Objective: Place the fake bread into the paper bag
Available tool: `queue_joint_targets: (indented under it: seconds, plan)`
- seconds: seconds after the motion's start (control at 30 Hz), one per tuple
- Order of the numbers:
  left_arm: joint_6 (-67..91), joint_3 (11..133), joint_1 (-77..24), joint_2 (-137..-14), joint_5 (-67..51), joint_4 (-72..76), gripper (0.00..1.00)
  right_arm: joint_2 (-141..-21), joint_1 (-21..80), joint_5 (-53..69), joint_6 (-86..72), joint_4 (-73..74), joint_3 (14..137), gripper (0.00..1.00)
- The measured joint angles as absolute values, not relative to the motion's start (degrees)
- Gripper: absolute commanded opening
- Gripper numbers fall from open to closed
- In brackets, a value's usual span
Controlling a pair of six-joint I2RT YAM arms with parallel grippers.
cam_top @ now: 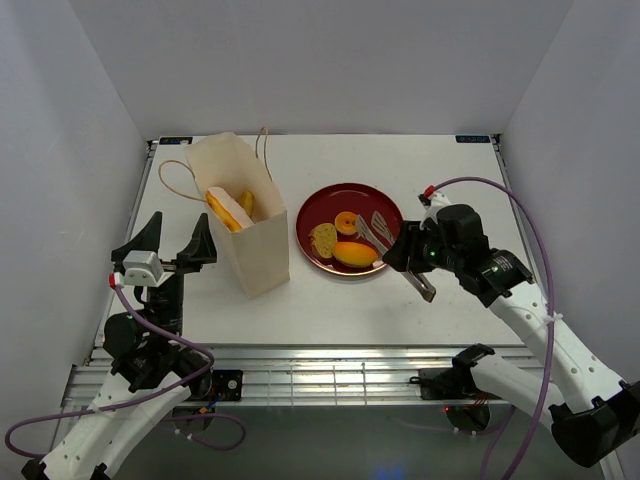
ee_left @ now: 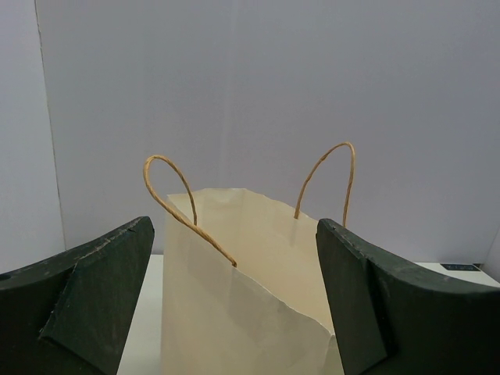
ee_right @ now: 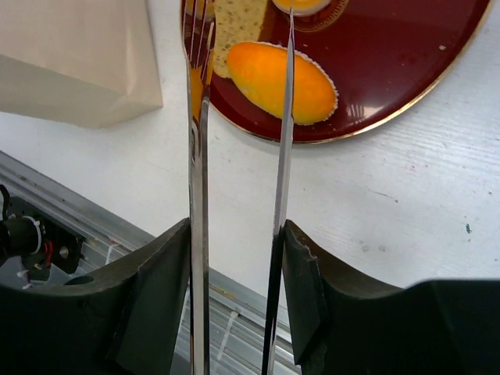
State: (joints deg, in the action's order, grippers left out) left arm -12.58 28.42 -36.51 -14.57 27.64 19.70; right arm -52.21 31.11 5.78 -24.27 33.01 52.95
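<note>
Left tool (cam_top: 175, 236) fingers spread wide, holding nothing, just beside bag (cam_top: 255, 250) and facing it. Right tool (ee_right: 234, 234) clamped on metal tongs (ee_right: 200, 172), tong arms a little apart, tips over the red plate (ee_right: 406, 70) beyond the oval roll (ee_right: 281, 82); contact unclear. Slice (ee_right: 238, 23) and donut (cam_top: 347, 221) also on plate, behind roll. Bag upright on surface (cam_top: 400, 300), left of plate, mouth open. Bread pieces (cam_top: 225, 210) already inside bag, yellow-orange, partly hidden.
</note>
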Motion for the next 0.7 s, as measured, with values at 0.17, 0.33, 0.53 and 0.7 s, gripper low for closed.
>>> queue_joint_targets:
  seconds: [0.17, 0.33, 0.53, 0.7]
  plan:
    - [-12.4, 28.4, -36.5, -14.6, 27.6, 19.7, 0.95, -52.1, 25.5, 9.0, -25.0, 33.3, 49.9, 0.54]
    - [-12.4, 28.4, -36.5, -14.6, 27.6, 19.6, 0.95, -52.1, 22.6, 11.6, -25.0, 33.4, 48.0, 0.54]
    - [-12.0, 28.4, -36.5, -14.8, 27.5, 19.5, 0.95, -51.9, 20.4, 14.2, -25.0, 32.9, 44.5, 0.54]
    - [-11.8, 28.4, -36.5, -15.0, 27.3, 19.3, 0.95, -51.4, 18.4, 16.6, -25.3, 31.9, 41.1, 0.54]
